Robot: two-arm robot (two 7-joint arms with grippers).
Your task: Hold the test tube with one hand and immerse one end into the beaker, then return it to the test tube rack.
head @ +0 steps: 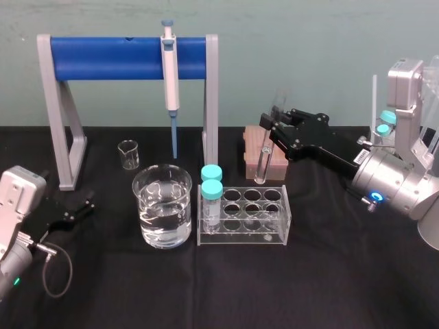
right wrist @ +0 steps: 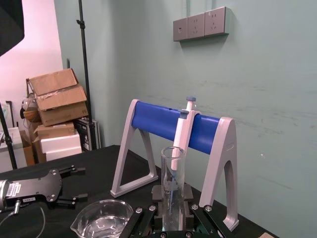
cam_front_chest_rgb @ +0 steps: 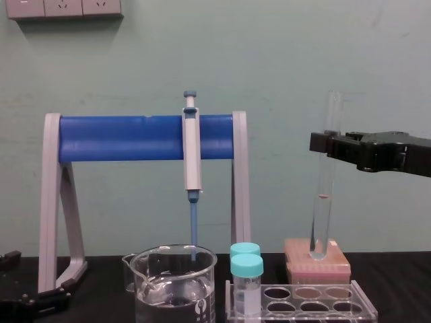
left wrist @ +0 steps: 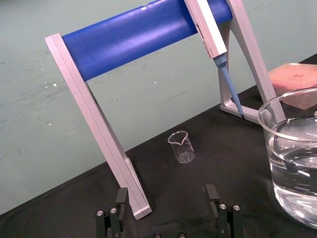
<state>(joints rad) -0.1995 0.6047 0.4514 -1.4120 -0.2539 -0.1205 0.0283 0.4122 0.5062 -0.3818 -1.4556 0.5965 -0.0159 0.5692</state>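
My right gripper (head: 274, 131) is shut on the test tube (head: 267, 154), a long clear glass tube held upright near its open top. In the chest view the test tube (cam_front_chest_rgb: 325, 182) hangs from the gripper (cam_front_chest_rgb: 324, 143), with its round bottom in front of the pink box behind the test tube rack (cam_front_chest_rgb: 363, 304). The clear acrylic rack (head: 240, 237) stands at the table's middle. The beaker (head: 162, 205) of clear liquid sits just left of it. The right wrist view looks past the tube (right wrist: 172, 183) toward the pipette stand. My left gripper (head: 86, 205) lies open at the table's left edge, its fingers (left wrist: 121, 196) empty.
Two teal-capped vials (head: 211, 195) fill the rack's left holes. A pink box (head: 252, 154) stands behind the rack. A grey and blue stand (head: 127, 58) carries a pipette (head: 169, 75) at the back, with a small beaker (head: 128, 154) beneath it.
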